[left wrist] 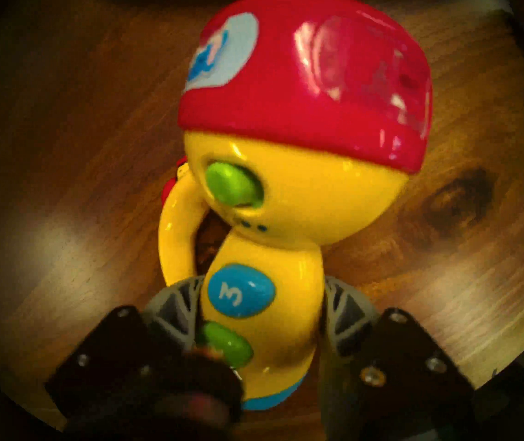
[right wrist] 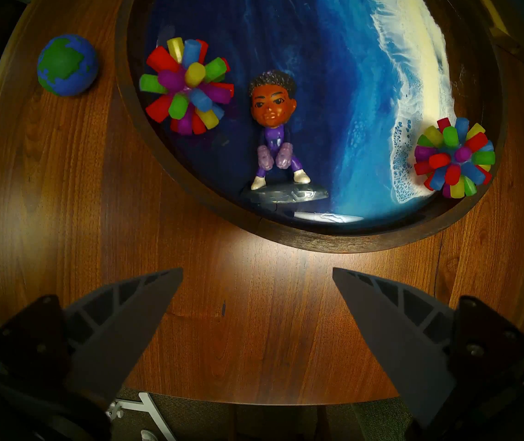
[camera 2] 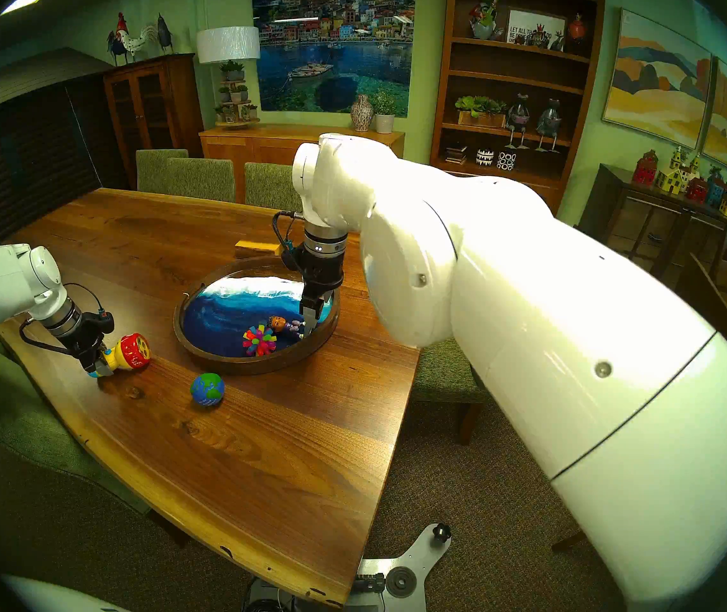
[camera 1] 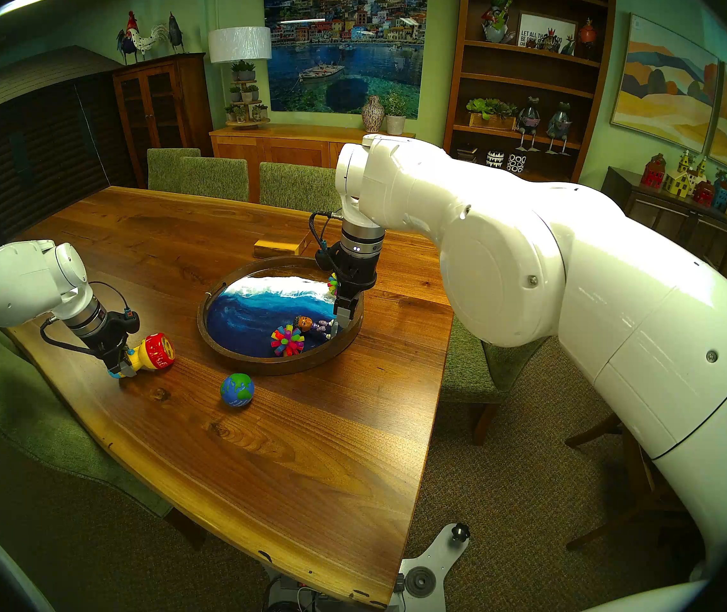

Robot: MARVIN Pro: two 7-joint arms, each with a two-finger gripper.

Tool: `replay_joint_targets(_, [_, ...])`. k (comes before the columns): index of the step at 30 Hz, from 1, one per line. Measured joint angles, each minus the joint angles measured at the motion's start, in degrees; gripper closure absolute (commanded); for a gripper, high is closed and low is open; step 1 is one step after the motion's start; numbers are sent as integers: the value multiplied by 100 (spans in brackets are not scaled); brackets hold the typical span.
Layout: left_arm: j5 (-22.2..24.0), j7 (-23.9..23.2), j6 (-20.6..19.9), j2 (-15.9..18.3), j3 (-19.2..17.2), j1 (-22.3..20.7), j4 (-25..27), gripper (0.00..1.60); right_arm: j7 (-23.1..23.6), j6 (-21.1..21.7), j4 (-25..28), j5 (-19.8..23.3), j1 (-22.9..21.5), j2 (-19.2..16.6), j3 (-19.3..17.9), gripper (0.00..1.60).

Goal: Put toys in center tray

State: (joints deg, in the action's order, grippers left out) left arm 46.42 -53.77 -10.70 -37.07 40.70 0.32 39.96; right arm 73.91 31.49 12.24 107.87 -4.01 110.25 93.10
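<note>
The red-yellow-blue flashlight toy point(camera 1: 156, 352) point(left wrist: 286, 144) lies on the table, left of the center tray point(camera 1: 273, 368) point(right wrist: 302, 240). My left gripper point(camera 1: 123, 368) point(left wrist: 259, 287) is shut on its yellow handle, one finger pressed on each side. The globe ball point(camera 1: 237, 389) point(right wrist: 67, 65) rests on the wood in front of the tray. In the tray lie the doll in purple point(camera 1: 311, 324) point(right wrist: 273, 125) and two spiky balls point(camera 1: 287, 339) point(right wrist: 453, 157). My right gripper point(camera 1: 346, 313) point(right wrist: 257, 278) hangs open and empty above the tray's right rim.
A yellowish wooden block point(camera 1: 277, 247) lies just behind the tray. Green chairs point(camera 1: 216, 178) line the far side and both flanks of the table. The table's near edge point(camera 1: 308, 567) runs close to my base.
</note>
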Motion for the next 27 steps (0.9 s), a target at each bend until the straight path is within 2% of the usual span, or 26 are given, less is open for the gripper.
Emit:
replay_joint_targets(6, [33,-121,102,-91,-38,49,-128,160,-1,1,-2,-16,0,-1,-8,0])
replay_joint_targets(12, [30,-452,187,-98,-131,-60,-162,160,-8,2,1,-20,0,-2,-33,0])
replay_joint_targets(21, [-94,-699,343,-164,-656,-308,-539,160,-26,4,20,-19,2,-4,-74,0])
replay_joint_targets(22, [-176,-777,390,-230,-798,-393,-588,160,-27,5,25,-17,2,-4,-86,0])
replay_joint_targets(27, [-320,-933,465,-449,-968,-549,-519,160,-30,7,33,-17,2,-4,-102,0])
